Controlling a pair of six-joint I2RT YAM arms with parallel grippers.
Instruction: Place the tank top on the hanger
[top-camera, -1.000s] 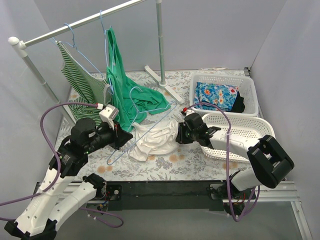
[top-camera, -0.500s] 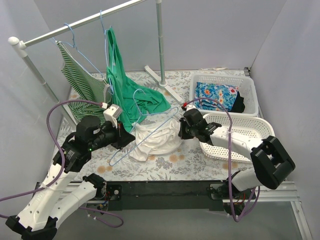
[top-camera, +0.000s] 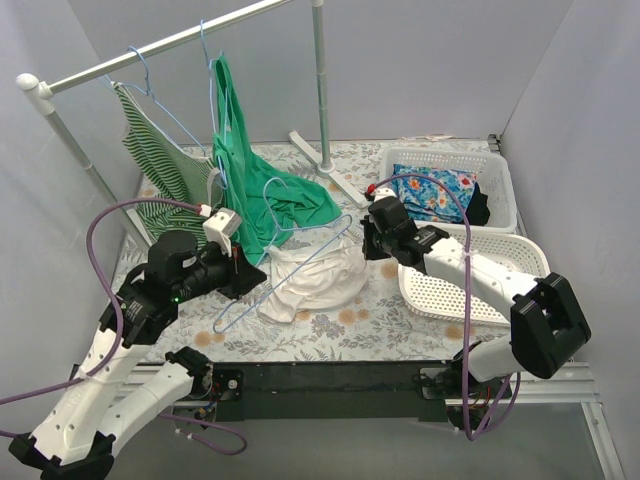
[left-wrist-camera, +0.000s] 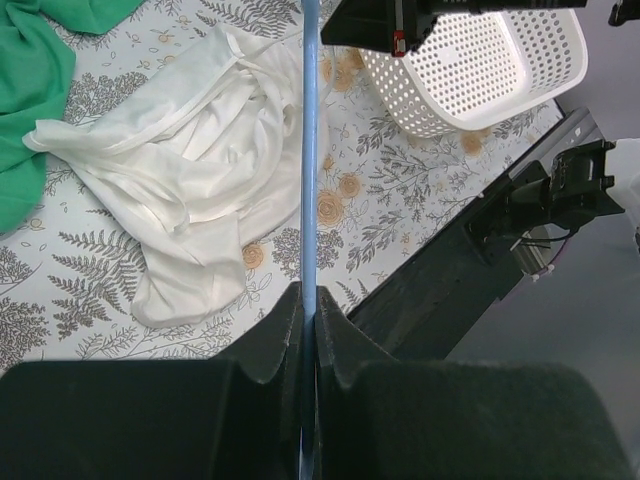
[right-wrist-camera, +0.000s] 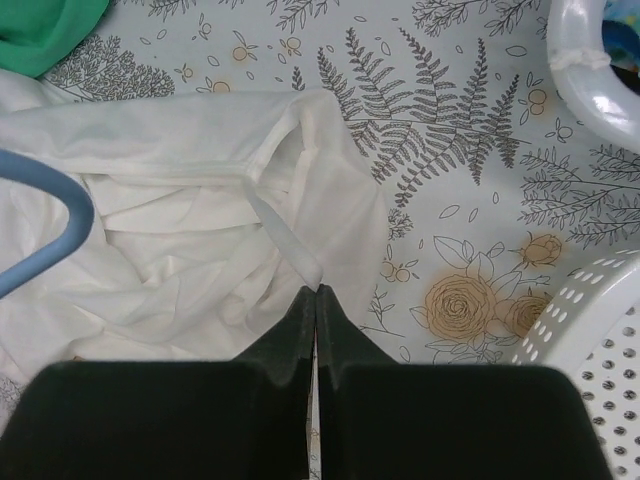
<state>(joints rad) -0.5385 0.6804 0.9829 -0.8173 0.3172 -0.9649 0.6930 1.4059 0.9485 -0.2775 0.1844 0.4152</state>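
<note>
Above left end effector (left-wrist-camera: 308, 297), hanger (left-wrist-camera: 309, 150) cut off; tank top (left-wrist-camera: 200, 170) crumpled.

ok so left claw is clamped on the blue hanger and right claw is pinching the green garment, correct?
Not quite. The left claw is clamped on the blue hanger, but the right claw is pinching a strap of the white tank top, not the green garment. The right wrist view shows it.

1. The table (top-camera: 340, 325) has a floral-print cover.
2. Mid-table lies the tank top (top-camera: 320, 282), crumpled.
3. Behind it, a green garment (top-camera: 290, 205) trails onto the cover.
4. At right sit the far basket (top-camera: 440, 152) and the near basket (top-camera: 445, 295).
</note>
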